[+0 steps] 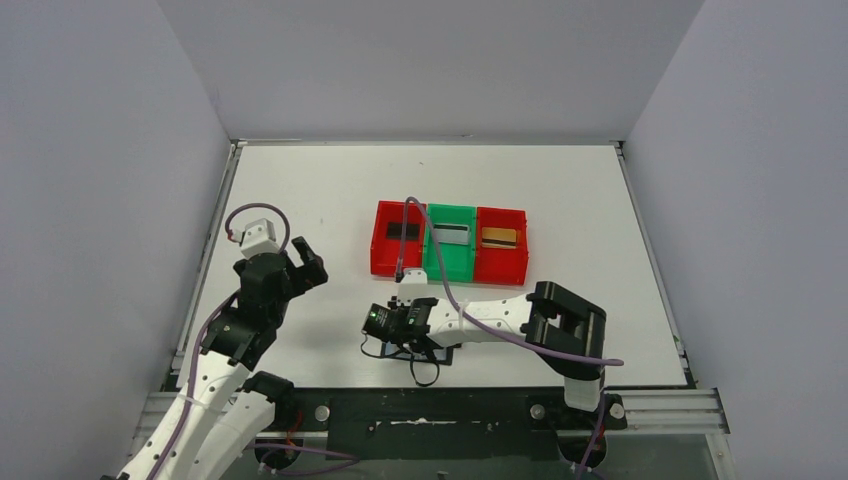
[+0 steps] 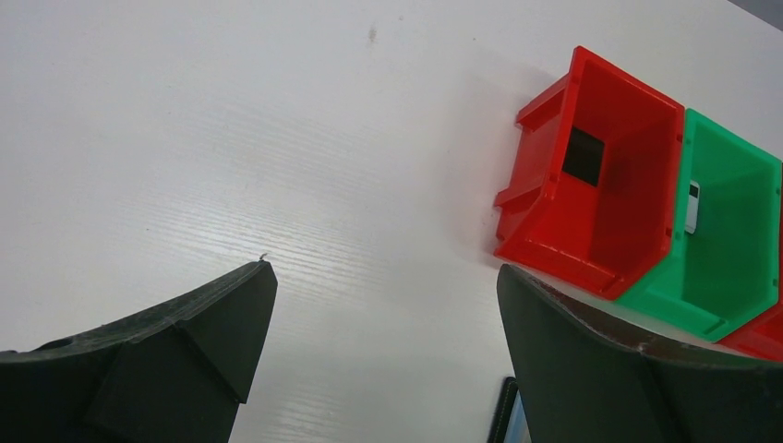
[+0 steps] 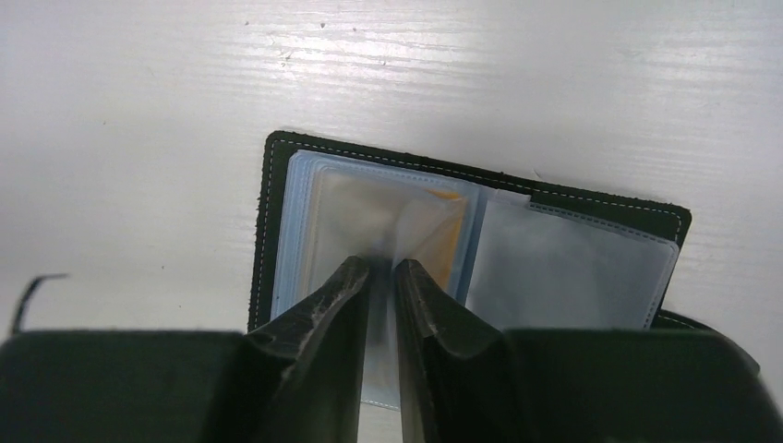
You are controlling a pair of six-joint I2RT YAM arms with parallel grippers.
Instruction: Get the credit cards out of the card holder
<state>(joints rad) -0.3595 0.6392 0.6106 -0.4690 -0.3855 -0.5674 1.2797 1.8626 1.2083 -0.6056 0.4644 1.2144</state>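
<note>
The right gripper presses down on the card holder, which lies open and flat on the white table close to its near edge, in front of a row of three trays. The holder's black stitched cover frames clear plastic sleeves, and a yellow-gold card shows through one of the middle sleeves, just beside the gripper's tips. The two dark fingers stand almost together with only a narrow slit between them, over a pale leaf of sleeve; whether they already pinch it cannot be told from here. To the left, well apart from the holder, the left gripper hangs above bare tabletop with its jaws spread wide and nothing between them. Behind the holder, the left red tray, the green tray and the right red tray sit touching side by side. A dark card lies in the left red tray, a pale card in the green one and a gold card in the right red one. A purple cable arcs from the right arm over the green tray.
</note>
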